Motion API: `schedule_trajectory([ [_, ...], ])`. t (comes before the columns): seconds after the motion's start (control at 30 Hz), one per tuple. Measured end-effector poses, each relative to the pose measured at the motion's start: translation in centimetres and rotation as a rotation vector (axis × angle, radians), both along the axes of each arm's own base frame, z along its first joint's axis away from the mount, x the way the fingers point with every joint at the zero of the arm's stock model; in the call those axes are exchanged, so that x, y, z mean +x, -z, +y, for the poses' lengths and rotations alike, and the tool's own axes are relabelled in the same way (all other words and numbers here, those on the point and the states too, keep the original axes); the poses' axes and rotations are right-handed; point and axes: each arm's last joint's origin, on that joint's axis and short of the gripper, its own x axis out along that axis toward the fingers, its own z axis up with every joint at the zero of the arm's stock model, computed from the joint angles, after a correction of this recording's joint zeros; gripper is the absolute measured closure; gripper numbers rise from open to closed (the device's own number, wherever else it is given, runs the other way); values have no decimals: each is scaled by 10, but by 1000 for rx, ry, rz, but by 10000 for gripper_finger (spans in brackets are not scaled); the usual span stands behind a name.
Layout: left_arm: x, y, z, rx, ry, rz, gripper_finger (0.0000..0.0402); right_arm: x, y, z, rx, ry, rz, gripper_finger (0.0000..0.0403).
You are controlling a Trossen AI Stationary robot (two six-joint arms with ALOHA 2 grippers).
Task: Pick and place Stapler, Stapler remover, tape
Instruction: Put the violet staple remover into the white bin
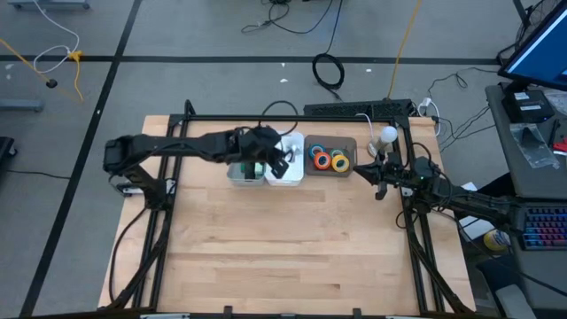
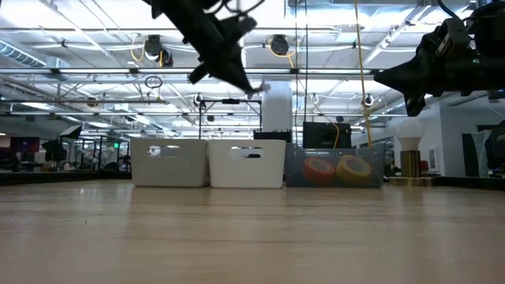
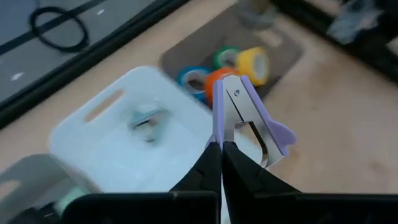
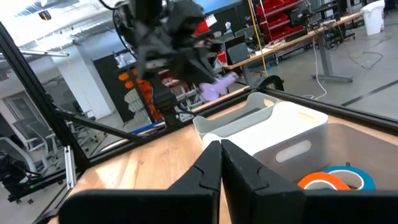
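The left gripper (image 3: 221,149) has its fingers clamped on the purple stapler remover (image 3: 249,121), held in the air over the white bin (image 1: 285,170) at upper centre of the high view. The step in hand looks like placing — the remover carried, not yet dropped. Next would be to settle over the right bin, lower and part the fingers.

The right gripper (image 4: 220,155), at the right of the high view beside the grey tray (image 1: 347,143), is pressed together on nothing.

Count: two stapler removers; four tape rolls (image 3: 231,65) in the tray — green, blue, orange, yellow; two bins, the white one and a grey bin (image 1: 241,175) touching its left side. No stapler can be made out.
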Motion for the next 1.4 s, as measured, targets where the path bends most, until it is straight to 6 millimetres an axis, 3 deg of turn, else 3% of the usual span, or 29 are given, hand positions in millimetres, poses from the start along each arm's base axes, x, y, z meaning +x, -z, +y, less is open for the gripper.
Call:
schedule_trajectory([
  [0.4, 14, 63, 38, -53, -17, 217, 401, 0, 1, 0, 4, 0, 8, 399],
  [0.77, 23, 105, 44, -136, 0, 323, 401, 0, 1, 0, 3, 0, 8, 399],
  [1.4, 26, 109, 47, -150, 9, 299, 384, 0, 1, 0, 4, 0, 8, 399],
])
